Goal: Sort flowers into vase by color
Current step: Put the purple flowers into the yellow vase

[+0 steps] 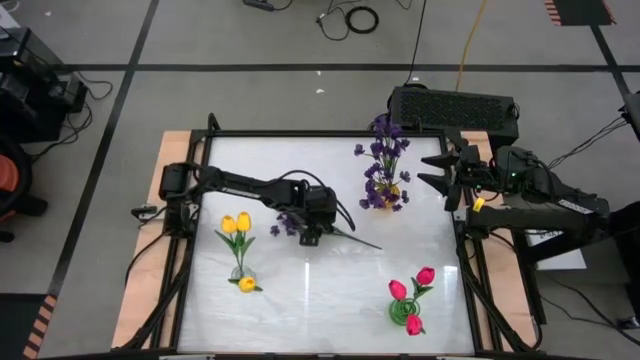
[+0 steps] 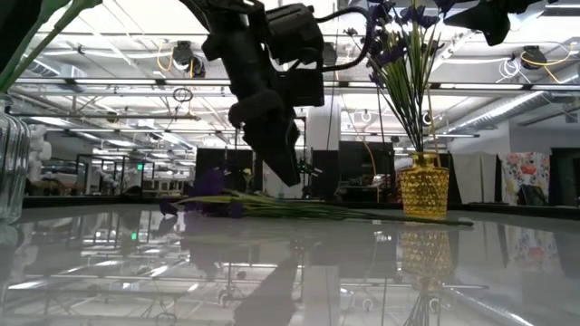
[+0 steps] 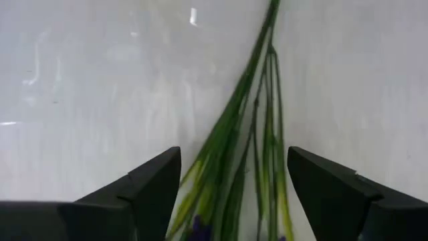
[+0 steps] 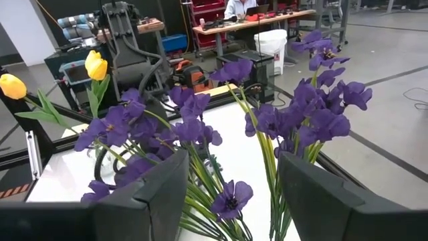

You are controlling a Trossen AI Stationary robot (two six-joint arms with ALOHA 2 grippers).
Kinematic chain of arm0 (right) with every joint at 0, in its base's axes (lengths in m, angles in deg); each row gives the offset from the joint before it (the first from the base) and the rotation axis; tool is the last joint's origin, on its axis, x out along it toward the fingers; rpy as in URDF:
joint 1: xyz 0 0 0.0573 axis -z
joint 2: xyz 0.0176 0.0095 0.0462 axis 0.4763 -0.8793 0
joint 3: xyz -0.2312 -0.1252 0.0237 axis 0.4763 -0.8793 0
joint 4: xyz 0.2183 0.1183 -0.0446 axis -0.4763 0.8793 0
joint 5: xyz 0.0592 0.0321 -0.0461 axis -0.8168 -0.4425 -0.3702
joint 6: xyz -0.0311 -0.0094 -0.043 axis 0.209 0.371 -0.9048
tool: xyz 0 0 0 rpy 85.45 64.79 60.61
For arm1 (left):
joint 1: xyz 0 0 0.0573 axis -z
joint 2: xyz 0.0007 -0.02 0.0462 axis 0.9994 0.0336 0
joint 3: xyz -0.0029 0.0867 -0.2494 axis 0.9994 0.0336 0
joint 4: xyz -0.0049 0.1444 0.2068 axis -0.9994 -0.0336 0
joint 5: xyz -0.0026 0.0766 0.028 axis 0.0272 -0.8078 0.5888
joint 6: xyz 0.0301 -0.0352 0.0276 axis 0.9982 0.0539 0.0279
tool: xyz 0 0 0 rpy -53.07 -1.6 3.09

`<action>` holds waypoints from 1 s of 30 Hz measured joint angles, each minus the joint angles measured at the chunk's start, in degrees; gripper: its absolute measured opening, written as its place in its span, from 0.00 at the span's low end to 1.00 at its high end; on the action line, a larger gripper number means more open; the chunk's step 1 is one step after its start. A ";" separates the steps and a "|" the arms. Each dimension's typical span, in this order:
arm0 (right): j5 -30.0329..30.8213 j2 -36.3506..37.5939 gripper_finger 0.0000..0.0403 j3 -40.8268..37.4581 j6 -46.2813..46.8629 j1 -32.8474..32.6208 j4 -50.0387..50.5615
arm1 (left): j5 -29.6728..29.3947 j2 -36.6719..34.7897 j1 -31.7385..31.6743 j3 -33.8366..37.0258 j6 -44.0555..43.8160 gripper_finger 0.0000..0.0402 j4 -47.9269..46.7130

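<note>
Your left gripper point(image 1: 309, 238) hung over mid-table with fingers spread, astride the stems of a purple sprig point(image 3: 231, 167) lying flat on the table point(image 1: 330, 300), not clasping it. Your right gripper point(image 1: 436, 170) waited at the right edge, fingers apart and empty, beside the amber vase point(image 2: 424, 186) of purple flowers point(image 1: 385, 165). Yellow tulips point(image 1: 237, 224) and pink-red tulips point(image 1: 410, 285) stood nearer the front.

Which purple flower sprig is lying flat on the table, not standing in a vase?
The purple sprig under the left end effector, mid-table. The other purple sprigs stand upright in the yellow vase.
</note>
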 joint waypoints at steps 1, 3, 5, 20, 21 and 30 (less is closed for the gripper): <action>-0.01 0.00 0.56 0.00 0.00 0.00 0.00 | 0.25 -0.01 0.02 0.00 -0.01 0.69 -0.04; 0.01 0.00 0.56 0.00 -0.01 0.00 0.04 | 1.33 0.18 0.06 0.31 -0.58 0.69 0.07; 0.00 0.00 0.56 0.00 0.00 0.00 0.12 | 1.68 1.26 0.06 0.39 -0.93 0.69 0.54; -0.03 -0.08 0.56 0.00 -0.25 0.00 0.49 | -0.01 4.29 -0.12 0.50 0.46 0.69 1.72; -0.03 -0.09 0.56 0.00 -0.25 0.00 0.50 | 0.00 4.57 -0.21 0.50 0.47 0.69 1.55; -0.06 -0.09 0.56 0.00 -0.44 0.00 0.45 | 0.30 6.11 -0.31 0.26 2.37 0.56 0.61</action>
